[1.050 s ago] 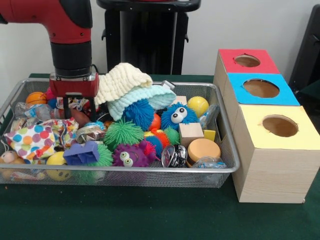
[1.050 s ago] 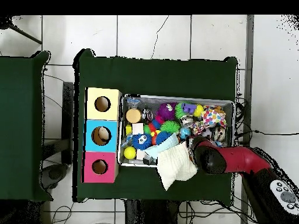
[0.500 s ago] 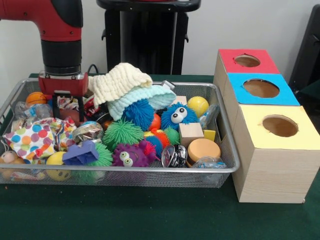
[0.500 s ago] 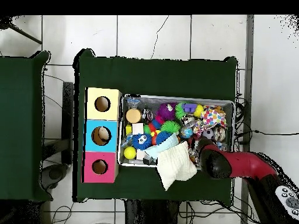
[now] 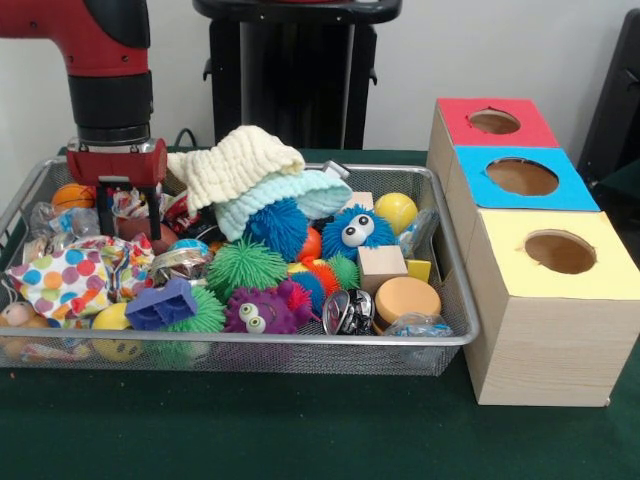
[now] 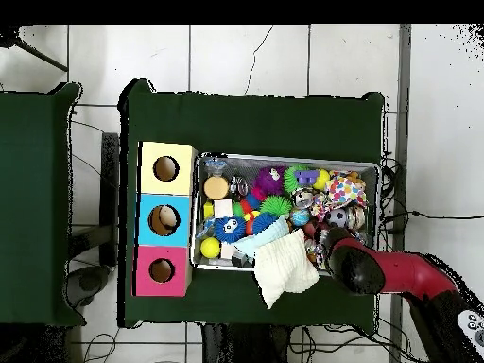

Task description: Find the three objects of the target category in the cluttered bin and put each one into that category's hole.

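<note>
Gripper point(image 5: 129, 212) hangs with fingers apart, seemingly empty, over bin's point(image 5: 250, 343) far-left clutter; I should descend straight onto one isolated target.

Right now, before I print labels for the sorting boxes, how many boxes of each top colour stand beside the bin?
Red-topped box: 1
Blue-topped box: 1
Yellow-topped box: 1
Total: 3
</note>
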You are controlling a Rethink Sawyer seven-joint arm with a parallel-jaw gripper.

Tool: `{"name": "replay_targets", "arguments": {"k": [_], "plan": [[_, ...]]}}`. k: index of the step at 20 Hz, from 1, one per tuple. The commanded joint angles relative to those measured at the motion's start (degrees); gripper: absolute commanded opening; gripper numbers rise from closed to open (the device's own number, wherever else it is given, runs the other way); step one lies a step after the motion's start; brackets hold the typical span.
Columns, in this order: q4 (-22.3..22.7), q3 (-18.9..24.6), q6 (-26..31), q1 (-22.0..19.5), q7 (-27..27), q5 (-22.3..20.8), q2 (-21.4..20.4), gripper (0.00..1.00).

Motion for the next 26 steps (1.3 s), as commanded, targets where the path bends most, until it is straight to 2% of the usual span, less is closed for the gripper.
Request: {"name": "replay_targets", "arguments": {"k": [1, 26], "plan": [[-3.61, 1.80, 5.90, -3.73, -9.34, -3.02, 1.65, 1.00], [-4.00, 1.50, 5.22, -2.89, -8.09, -4.22, 1.62, 1.00]]}}
